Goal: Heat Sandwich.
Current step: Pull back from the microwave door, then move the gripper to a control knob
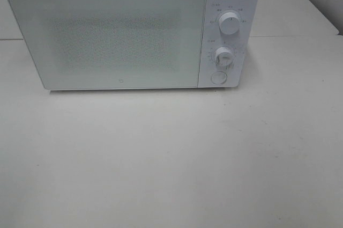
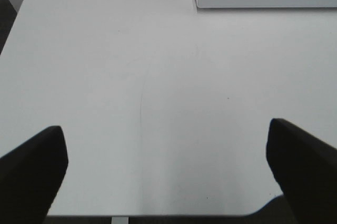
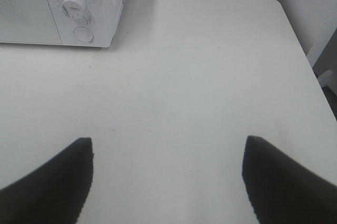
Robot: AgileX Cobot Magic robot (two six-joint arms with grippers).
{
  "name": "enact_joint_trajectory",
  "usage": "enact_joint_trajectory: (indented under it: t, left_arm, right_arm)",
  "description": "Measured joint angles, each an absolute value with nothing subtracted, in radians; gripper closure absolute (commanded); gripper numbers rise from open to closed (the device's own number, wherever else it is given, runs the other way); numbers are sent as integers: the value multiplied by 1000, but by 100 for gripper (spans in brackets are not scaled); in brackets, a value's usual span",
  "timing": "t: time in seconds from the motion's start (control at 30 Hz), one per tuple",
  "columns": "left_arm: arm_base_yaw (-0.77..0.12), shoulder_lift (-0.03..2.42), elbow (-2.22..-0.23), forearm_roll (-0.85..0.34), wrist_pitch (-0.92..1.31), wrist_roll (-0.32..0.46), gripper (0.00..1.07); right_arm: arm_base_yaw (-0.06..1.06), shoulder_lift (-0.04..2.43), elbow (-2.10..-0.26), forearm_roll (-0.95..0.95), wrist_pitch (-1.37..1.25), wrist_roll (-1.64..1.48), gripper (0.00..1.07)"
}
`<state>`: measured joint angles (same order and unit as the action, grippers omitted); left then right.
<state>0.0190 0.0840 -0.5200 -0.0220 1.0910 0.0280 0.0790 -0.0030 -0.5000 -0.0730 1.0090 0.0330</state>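
Sandwich: none in view; cannot tell whether it sits behind the shut door of microwave (image 1: 107, 35). Microwave ×1 at far edge of worktop (image 1: 171, 158), long axis along that edge. Controls at its right end: upper knob (image 1: 229, 22), lower knob (image 1: 224, 57), round button (image 1: 218, 77) ×1. Judged nearer right gripper (image 3: 168, 145). Left gripper (image 2: 164, 145) and right gripper both spread apart, empty, over bare worktop.

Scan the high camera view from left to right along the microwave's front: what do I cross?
microwave door, closed → control panel with its dials and round button → table to the right of the microwave. No sandwich shows in this view.
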Motion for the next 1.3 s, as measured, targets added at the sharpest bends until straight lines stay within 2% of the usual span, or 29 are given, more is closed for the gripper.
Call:
enact_joint_trajectory:
  t: [0.17,0.5,1.3]
  left_arm:
    - [19,-1,-516,-22,1084,28,8]
    - [-9,-3,-516,-31,1082,28,8]
    - [-9,-3,-516,-35,1081,28,8]
  right_arm:
    - [79,-3,-500,-73,1009,33,32]
    - [79,-3,-500,-73,1009,33,32]
    - [79,-3,-500,-73,1009,33,32]
